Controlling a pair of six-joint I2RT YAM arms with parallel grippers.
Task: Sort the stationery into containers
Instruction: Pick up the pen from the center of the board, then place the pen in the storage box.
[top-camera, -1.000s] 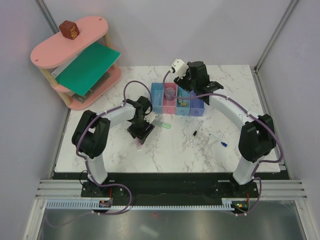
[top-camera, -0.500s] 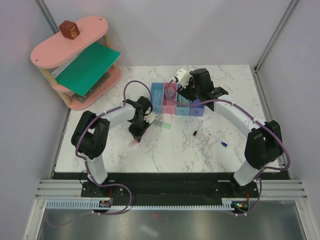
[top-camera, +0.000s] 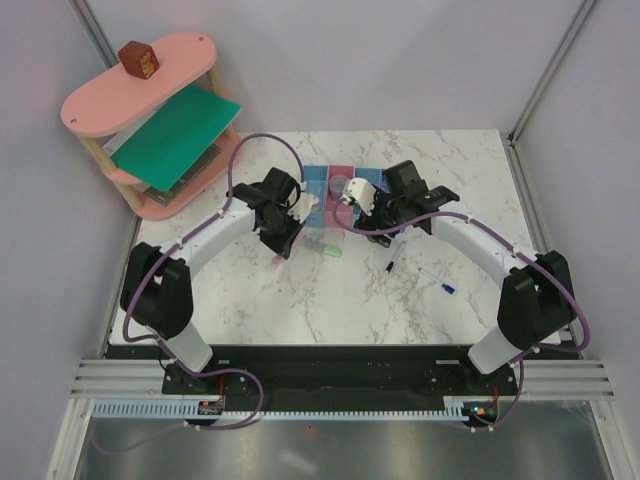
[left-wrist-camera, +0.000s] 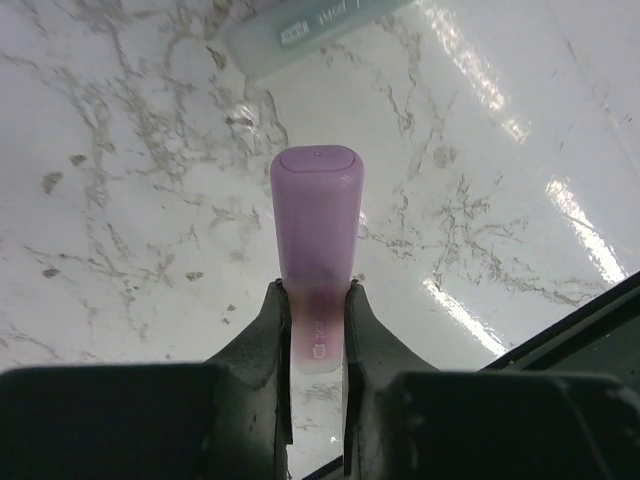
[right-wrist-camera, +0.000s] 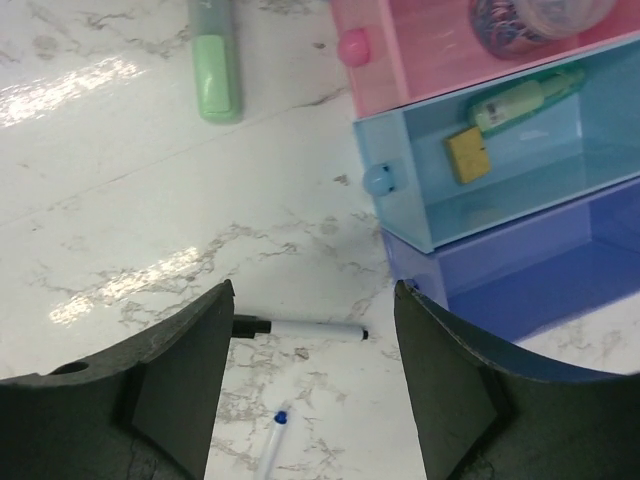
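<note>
The left gripper (left-wrist-camera: 317, 293) is clamped on the lower end of a pink stick (left-wrist-camera: 317, 215) over the middle of the table (top-camera: 300, 300), and a mint stick (left-wrist-camera: 300, 30) lies just beyond it. The right gripper (right-wrist-camera: 312, 300) hangs with jaws apart, gripping nothing, over the bins' near ends. A clear tub of small coloured items sits in the pink bin (right-wrist-camera: 400, 60). A yellow piece (right-wrist-camera: 466, 155) and a green stick (right-wrist-camera: 520, 97) lie in the blue bin (right-wrist-camera: 420, 210). A black pen (right-wrist-camera: 300, 329) and a blue-tipped pen (right-wrist-camera: 272, 440) lie on the table nearer the right edge.

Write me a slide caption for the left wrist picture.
Left gripper shut on a pink stick, with the marble table behind it.
</note>
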